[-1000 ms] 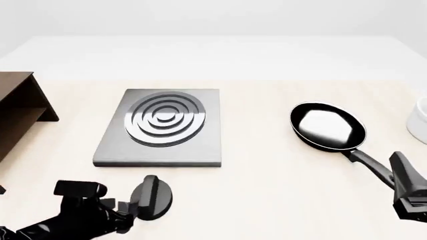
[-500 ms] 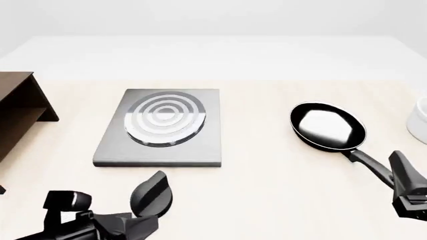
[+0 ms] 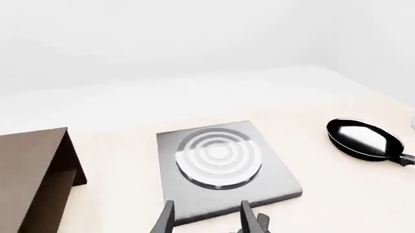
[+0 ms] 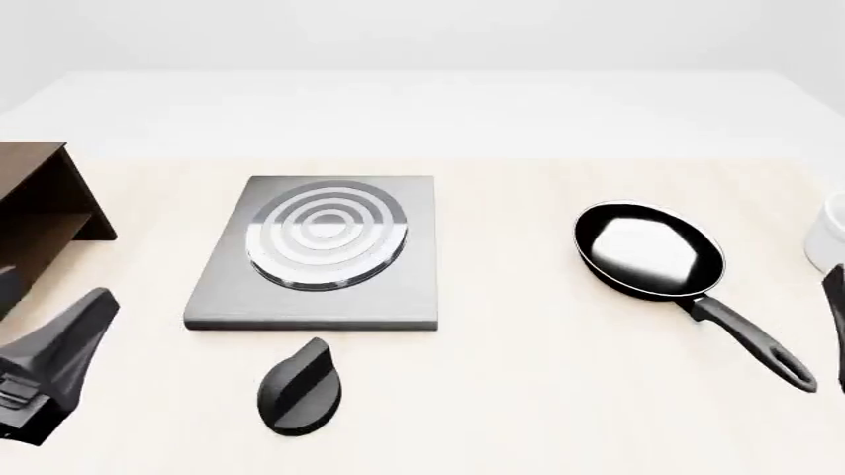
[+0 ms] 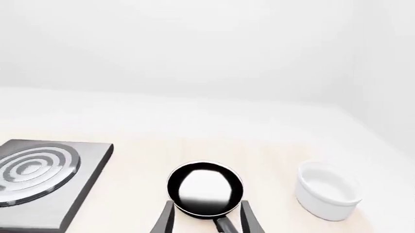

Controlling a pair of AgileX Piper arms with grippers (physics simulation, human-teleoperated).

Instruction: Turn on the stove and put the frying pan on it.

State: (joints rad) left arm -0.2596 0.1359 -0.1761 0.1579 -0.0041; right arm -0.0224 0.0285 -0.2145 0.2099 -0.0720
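Note:
The stove (image 4: 317, 287) is a grey plate with pale silver burner rings, left of the middle. Its black ridged knob (image 4: 301, 388) lies just in front, tilted. The black frying pan (image 4: 650, 249) rests on the table to the right, its handle (image 4: 753, 341) pointing toward the near right. My left gripper (image 4: 79, 322) is at the near left, apart from the knob. In the left wrist view it (image 3: 207, 223) is open over the stove (image 3: 220, 160). My right gripper (image 4: 836, 297) shows only at the right edge. In the right wrist view it (image 5: 206, 222) is open, facing the pan (image 5: 205, 188).
A brown wooden shelf (image 4: 40, 213) stands at the far left. A white cup (image 4: 829, 233) sits at the right edge, beyond the pan's handle, and shows as a white cup (image 5: 327, 190) in the right wrist view.
My left gripper let go of the knob and drew back to the left. The knob now sits tilted and the rings have turned paler. My right gripper pulled away from the pan handle toward the right edge.

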